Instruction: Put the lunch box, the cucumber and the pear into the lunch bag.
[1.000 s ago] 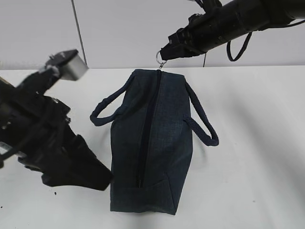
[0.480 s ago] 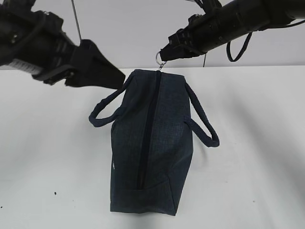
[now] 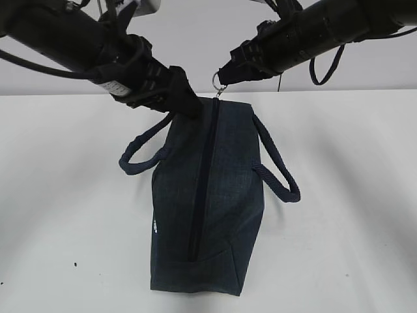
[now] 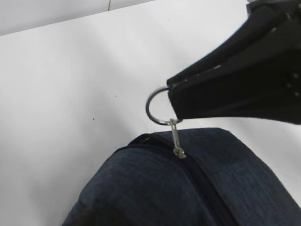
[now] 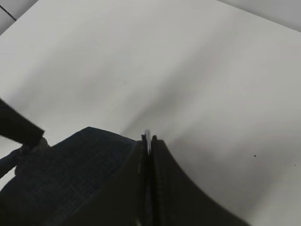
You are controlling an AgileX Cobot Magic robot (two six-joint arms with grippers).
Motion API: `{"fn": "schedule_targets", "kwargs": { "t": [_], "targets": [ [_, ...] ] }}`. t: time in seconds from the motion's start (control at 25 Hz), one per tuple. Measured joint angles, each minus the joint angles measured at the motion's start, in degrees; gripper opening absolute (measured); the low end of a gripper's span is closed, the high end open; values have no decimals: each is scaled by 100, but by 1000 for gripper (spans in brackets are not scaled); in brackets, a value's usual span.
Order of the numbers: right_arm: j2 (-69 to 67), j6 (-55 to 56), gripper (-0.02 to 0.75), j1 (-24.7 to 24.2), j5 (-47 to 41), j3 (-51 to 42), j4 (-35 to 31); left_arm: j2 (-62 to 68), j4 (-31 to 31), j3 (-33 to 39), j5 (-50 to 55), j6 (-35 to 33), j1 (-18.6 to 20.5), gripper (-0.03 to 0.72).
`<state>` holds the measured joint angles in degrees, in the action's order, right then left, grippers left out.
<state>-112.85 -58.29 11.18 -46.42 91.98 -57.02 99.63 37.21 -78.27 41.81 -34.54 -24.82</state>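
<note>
Exterior view: dark navy boxy fabric lunch bag (image 3: 207,195) lies on the white surface (image 3: 352,195), near end toward the camera, top zipper (image 3: 201,189) closed along its length. Two padded loop handles (image 3: 277,163) splay out to either side. At the far end, the left end effector (image 3: 189,104) touches the bag's upper left corner beside the handle; its fingers are spread. Beyond, the right end effector (image 3: 225,73) is pressed together, pinching the metal ring pull (image 4: 157,107) above the bag's far end.
</note>
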Motion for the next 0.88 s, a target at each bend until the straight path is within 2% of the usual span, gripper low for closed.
{"fn": "schedule_targets", "kwargs": {
  "t": [0.2, 0.28, 0.4, 0.48, 0.56, 0.64, 0.88],
  "targets": [
    [0, 12, 6, 0, -15, 8, 0, 506, -40, -479, -35, 54, 0, 475],
    [0, 12, 6, 0, -25, 8, 0, 633, -145, -532, -24, 145, 0, 443],
    [0, 12, 6, -4, -60, 22, 0, 662, -375, -552, 12, 281, 0, 290],
    [0, 12, 6, -4, -90, 71, 0, 662, -422, -559, 40, 302, 0, 134],
    [-5, 12, 6, -4, -113, 133, 0, 662, -447, -559, 46, 302, -5, 43],
    [-28, 12, 6, -4, -122, 194, 0, 662, -447, -559, 46, 302, -5, 13],
    [-269, 34, 6, -4, -192, 346, -9, 595, -513, -559, 88, 257, -5, 7]
  ]
}}
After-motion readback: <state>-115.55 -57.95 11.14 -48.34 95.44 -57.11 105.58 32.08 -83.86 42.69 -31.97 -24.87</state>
